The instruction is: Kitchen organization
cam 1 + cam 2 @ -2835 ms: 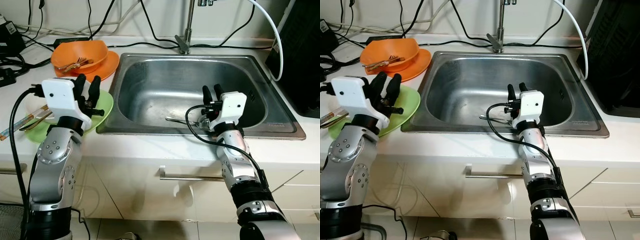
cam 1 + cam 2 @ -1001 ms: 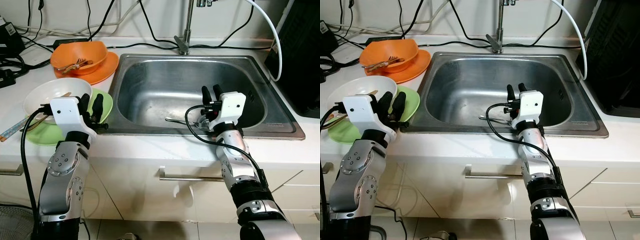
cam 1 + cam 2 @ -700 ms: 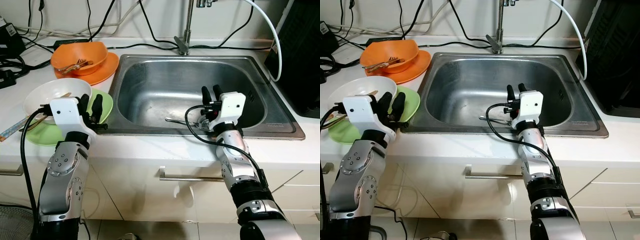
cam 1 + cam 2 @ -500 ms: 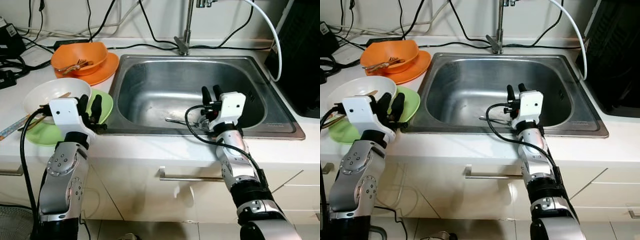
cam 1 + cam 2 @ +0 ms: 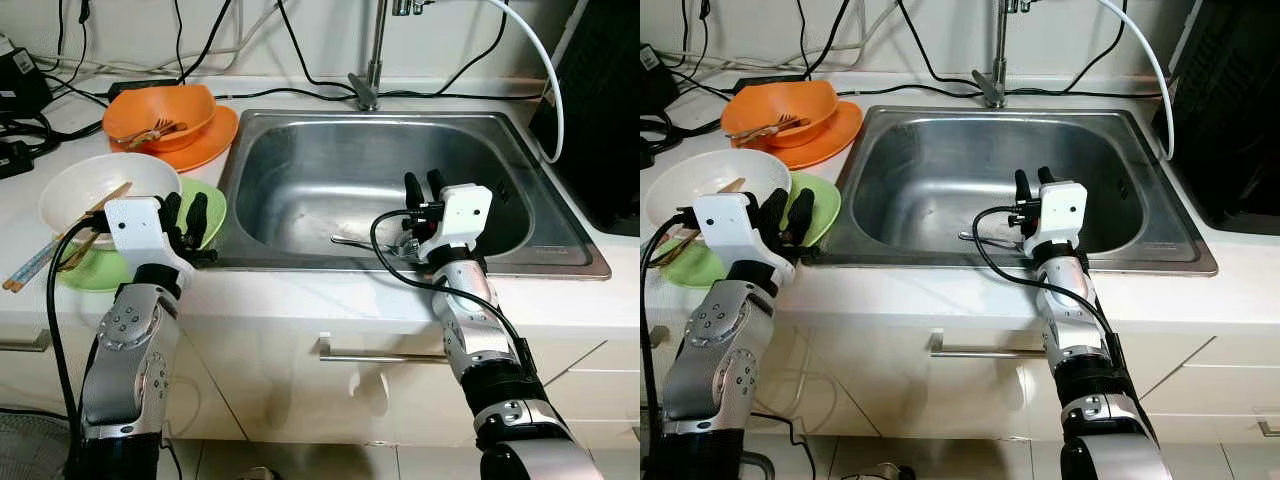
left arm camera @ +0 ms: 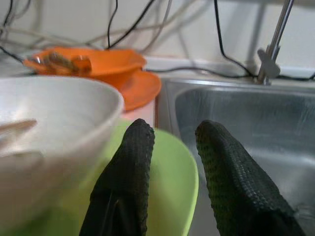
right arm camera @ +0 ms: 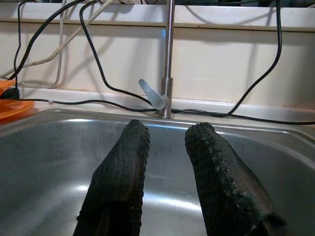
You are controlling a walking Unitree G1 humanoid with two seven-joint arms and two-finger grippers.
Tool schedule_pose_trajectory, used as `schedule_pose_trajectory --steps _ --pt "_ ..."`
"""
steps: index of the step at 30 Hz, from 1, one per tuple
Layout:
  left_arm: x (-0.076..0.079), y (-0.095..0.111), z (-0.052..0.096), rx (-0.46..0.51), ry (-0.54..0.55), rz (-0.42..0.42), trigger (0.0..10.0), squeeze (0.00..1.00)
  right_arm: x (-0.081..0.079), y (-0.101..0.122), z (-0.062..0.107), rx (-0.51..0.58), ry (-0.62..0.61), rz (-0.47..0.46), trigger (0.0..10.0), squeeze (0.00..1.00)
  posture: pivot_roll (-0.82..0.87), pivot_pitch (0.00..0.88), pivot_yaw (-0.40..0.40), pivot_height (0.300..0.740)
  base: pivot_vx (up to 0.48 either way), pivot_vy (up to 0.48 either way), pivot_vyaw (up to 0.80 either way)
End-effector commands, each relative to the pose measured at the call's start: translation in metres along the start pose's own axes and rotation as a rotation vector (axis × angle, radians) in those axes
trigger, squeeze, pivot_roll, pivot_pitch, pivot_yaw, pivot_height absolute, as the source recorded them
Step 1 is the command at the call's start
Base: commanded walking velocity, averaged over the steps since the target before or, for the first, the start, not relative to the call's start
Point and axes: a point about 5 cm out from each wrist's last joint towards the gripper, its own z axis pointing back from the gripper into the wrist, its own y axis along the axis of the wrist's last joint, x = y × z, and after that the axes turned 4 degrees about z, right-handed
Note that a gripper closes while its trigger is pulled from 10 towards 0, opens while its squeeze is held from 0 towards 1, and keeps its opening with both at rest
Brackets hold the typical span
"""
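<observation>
The white bowl sat on the green plate on the counter left of the sink, with chopsticks leaning out over its rim. It looked hard, smooth and breakable, probably light, and likely slippery on its glazed wall; the rim on the right seemed the best place to pinch it, away from the loose chopsticks, which could tip out. The left gripper hovered just beside the bowl over the plate, its fingers parted and holding nothing. Behind stood an orange bowl on an orange plate. The right gripper hung over the sink's front edge, fingers apart and empty, near a utensil lying in the basin.
</observation>
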Motion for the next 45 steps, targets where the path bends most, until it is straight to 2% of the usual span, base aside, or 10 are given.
schedule_pose_trajectory --steps 1,13,14,16,19,23,28,31,39,45 --pt "0.002 -0.003 -0.002 -0.021 -0.014 0.010 10.0 0.00 0.001 -0.011 0.007 -0.050 -0.015 -0.012 10.0 0.00 0.19 0.027 0.070 0.740 0.000 0.000 0.00" --pt "0.024 0.009 -0.017 0.034 -0.114 0.023 10.0 0.00 0.003 -0.010 0.006 -0.045 -0.022 -0.010 10.0 0.00 0.17 0.015 0.075 0.740 0.000 0.000 0.00" --pt "0.033 0.013 -0.018 0.056 -0.156 0.005 10.0 0.00 0.003 -0.010 0.006 -0.045 -0.024 -0.010 10.0 0.00 0.17 0.014 0.076 0.740 0.000 0.000 0.00" --pt "0.034 0.014 -0.018 0.066 -0.166 -0.004 10.0 0.00 0.003 -0.010 0.006 -0.045 -0.024 -0.010 10.0 0.00 0.17 0.014 0.076 0.740 0.000 0.000 0.00" --pt "0.032 0.020 -0.019 0.103 -0.153 -0.074 10.0 0.00 0.003 -0.010 0.006 -0.045 -0.026 -0.010 10.0 0.00 0.17 0.015 0.074 0.740 0.000 0.000 0.00" --pt "0.033 0.035 -0.021 0.166 -0.135 -0.124 10.0 0.00 0.003 -0.011 0.006 -0.046 -0.027 -0.012 10.0 0.00 0.18 0.020 0.068 0.740 0.000 0.000 0.00" --pt "0.028 0.056 -0.020 0.253 -0.103 -0.166 10.0 0.00 0.000 -0.013 0.007 -0.055 -0.022 -0.017 10.0 0.00 0.19 0.027 0.063 0.740 0.000 0.000 0.00" --pt "0.016 0.064 -0.015 0.278 -0.056 -0.213 10.0 0.00 -0.003 -0.013 0.006 -0.057 -0.016 -0.023 10.0 0.00 0.21 0.037 0.064 0.740 0.000 0.000 0.00" --pt "-0.006 0.043 0.001 0.203 0.072 -0.234 10.0 0.00 -0.003 -0.013 0.007 -0.058 -0.014 -0.027 10.0 0.00 0.21 0.048 0.061 0.740 0.000 0.000 0.00" --pt "-0.010 0.035 0.004 0.179 0.103 -0.221 10.0 0.00 -0.004 -0.013 0.006 -0.059 -0.007 -0.026 10.0 0.00 0.22 0.042 0.062 0.740 0.000 0.000 0.00"
